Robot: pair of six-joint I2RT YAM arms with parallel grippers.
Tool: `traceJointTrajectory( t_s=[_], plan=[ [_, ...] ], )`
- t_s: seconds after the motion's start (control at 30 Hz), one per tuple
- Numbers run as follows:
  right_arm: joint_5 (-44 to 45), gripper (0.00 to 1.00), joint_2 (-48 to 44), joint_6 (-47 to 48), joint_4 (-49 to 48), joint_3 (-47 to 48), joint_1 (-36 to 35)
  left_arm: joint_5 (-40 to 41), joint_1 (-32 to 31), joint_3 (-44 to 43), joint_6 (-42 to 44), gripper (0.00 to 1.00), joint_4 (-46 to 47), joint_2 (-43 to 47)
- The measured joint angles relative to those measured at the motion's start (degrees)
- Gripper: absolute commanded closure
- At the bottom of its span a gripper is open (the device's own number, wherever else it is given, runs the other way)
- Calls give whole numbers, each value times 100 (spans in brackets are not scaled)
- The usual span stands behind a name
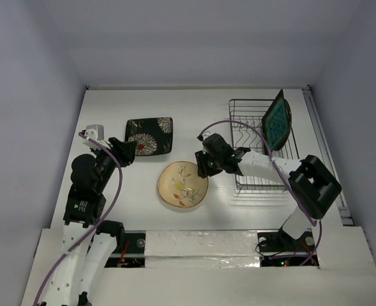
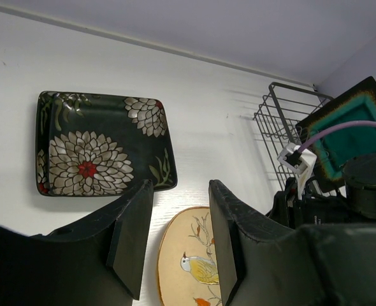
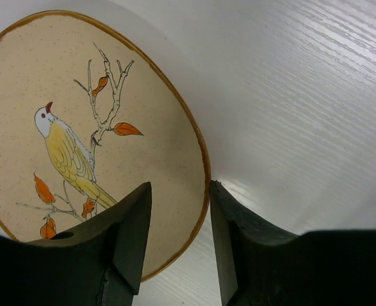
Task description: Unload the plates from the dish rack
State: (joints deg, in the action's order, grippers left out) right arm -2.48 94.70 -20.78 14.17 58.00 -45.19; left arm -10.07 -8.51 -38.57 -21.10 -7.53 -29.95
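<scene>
1. Three plates lie flat on the white table (image 1: 194, 108): two stacked black square plates with white flowers (image 1: 149, 136) towards the far left, and a cream round plate painted with a bird on a branch (image 1: 183, 185) nearer the arms, well apart from the first two.
2. One dark square plate with a teal centre (image 1: 278, 121) stands on edge, tilted, at the far right of the dark wire dish rack (image 1: 245, 111).
3. The left gripper (image 1: 125, 152) sits at the near left corner of the black flowered plates (image 2: 99, 143); its jaws are parted with nothing between them.
4. The right gripper (image 1: 204, 164) hangs over the cream plate's (image 3: 79, 140) right rim, between that plate and the rack. Its jaws stand apart, empty, and the rim runs under the gap; I cannot tell whether a finger touches it.
</scene>
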Motion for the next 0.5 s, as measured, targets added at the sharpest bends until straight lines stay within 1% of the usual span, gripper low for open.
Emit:
traceJointTrajectory(
  t_s=[0.17, 0.27, 0.3, 0.37, 0.4, 0.43, 0.47, 0.5],
  plan=[
    [114, 51, 107, -4, -61, -11, 0, 2, 0, 0, -2, 62, -2, 9],
    [223, 46, 151, -4, -52, -11, 0, 2, 0, 0, 0, 62, -2, 9],
    [269, 42, 140, -4, -46, -11, 0, 0, 0, 0, -2, 62, -2, 9],
    [356, 42, 72, -4, -28, -11, 0, 0, 0, 0, 0, 62, -2, 9],
    [409, 43, -4, -11, 11, -11, 0, 0, 0, 0, 0, 62, -2, 9],
    [501, 48, -170, -11, 83, -9, 0, 0, 0, 0, -2, 62, -2, 9],
    [619, 58, -389, -9, 127, -7, 0, 2, 0, 0, 0, 63, -2, 9],
    [780, 84, -627, -9, 186, -2, 0, 2, 0, 0, 0, 63, -2, 9]
  ],
)
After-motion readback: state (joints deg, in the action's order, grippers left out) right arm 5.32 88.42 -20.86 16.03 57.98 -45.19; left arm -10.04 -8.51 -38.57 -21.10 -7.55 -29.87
